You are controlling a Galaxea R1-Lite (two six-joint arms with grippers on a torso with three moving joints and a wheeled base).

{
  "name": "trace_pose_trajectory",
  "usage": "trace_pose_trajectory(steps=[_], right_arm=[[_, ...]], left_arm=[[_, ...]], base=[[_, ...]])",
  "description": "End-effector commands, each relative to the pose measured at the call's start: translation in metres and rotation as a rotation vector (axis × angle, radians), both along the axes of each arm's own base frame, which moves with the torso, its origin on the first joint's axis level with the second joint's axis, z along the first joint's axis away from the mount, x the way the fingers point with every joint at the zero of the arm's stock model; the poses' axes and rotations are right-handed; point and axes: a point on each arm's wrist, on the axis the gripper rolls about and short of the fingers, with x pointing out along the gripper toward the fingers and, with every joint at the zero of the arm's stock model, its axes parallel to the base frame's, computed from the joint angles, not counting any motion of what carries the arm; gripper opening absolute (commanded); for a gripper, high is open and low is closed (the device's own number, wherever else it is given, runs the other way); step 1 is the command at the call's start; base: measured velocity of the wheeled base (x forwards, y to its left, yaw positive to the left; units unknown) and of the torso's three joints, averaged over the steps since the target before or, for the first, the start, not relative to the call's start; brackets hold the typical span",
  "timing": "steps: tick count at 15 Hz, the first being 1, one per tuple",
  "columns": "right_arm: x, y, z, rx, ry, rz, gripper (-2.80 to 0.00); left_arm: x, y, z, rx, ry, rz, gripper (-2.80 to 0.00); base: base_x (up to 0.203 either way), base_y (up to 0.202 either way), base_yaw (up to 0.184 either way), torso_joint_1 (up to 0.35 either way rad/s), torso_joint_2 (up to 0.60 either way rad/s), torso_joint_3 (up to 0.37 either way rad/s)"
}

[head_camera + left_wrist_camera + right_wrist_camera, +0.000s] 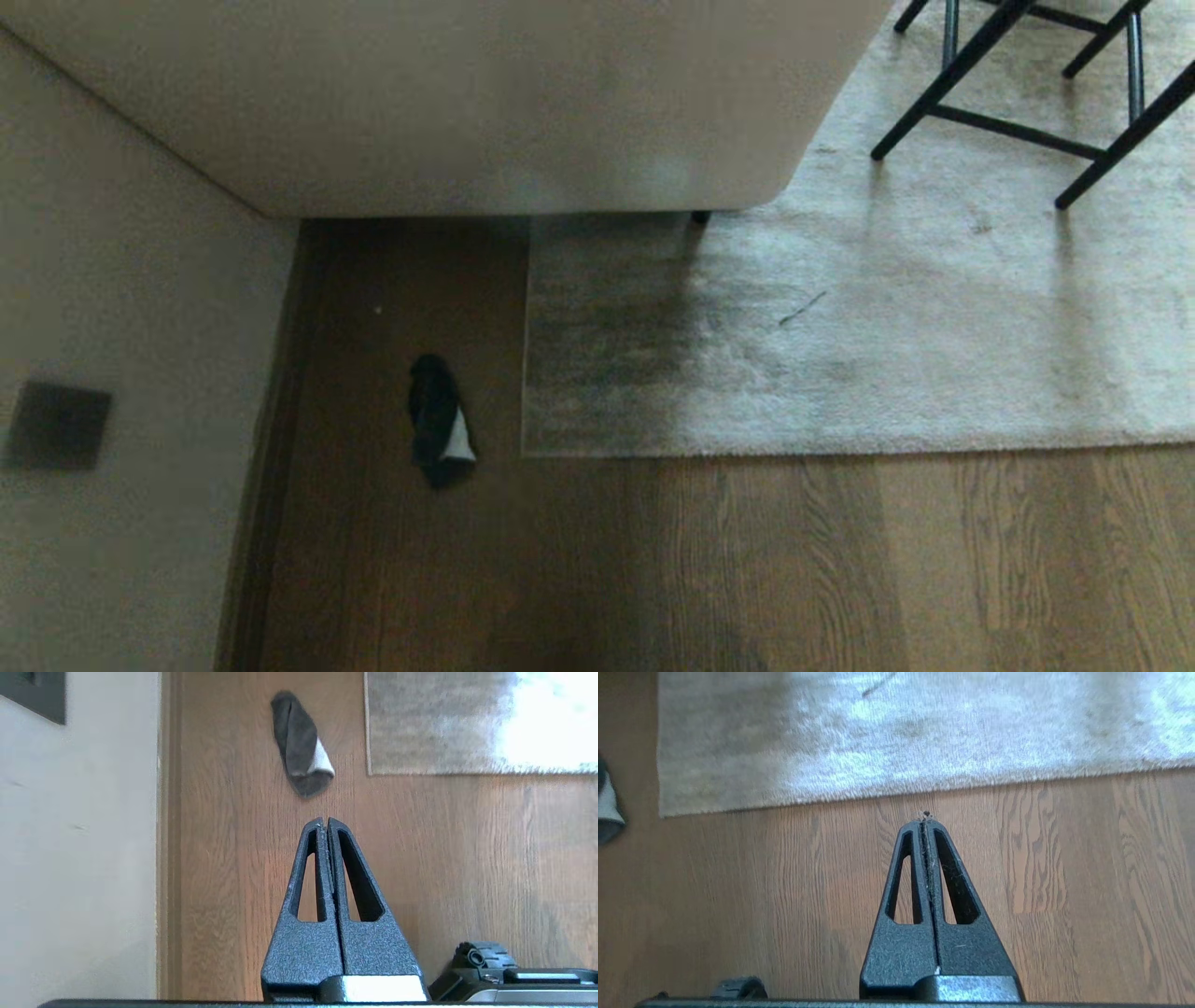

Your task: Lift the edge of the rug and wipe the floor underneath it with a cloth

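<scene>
Nothing has been started: the pale grey-beige plush rug lies flat, its corner and rug edge [597,454] flush on the brown wood-grain plank floor [794,560]. The cloth [439,422], a small dark grey folded piece with a pale flap rather than a light one, lies on bare floor just beside the rug's corner, between it and the beige wall [121,308]. Both arms are parked low, out of the head view; the left gripper [327,820] points toward the cloth with its fingers pressed together and empty, and the right gripper [926,822] faces the rug's border, fingers likewise closed on nothing. The next move probably calls for opening the left fingers and reaching down to the cloth.
</scene>
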Motion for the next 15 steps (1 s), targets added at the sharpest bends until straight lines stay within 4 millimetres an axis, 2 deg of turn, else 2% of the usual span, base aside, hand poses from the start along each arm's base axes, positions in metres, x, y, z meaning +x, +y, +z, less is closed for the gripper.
trace_pose_trajectory(steps=[1,15], right_arm=[[0.0001,0.0,0.0001,0.001,0.001,0.0,-2.8],[0.0,0.0,0.0001,0.001,0.0,0.0,-2.8]], left_arm=[[0.0,0.0,0.0,0.0,0.0,0.0,-2.8],[-0.0001,0.0,0.0001,-0.003,0.0,-0.001,-2.8]], base=[[0.0,0.0,0.0,0.001,0.0,0.204],[0.0,0.0,0.0,0.003,0.0,0.201]])
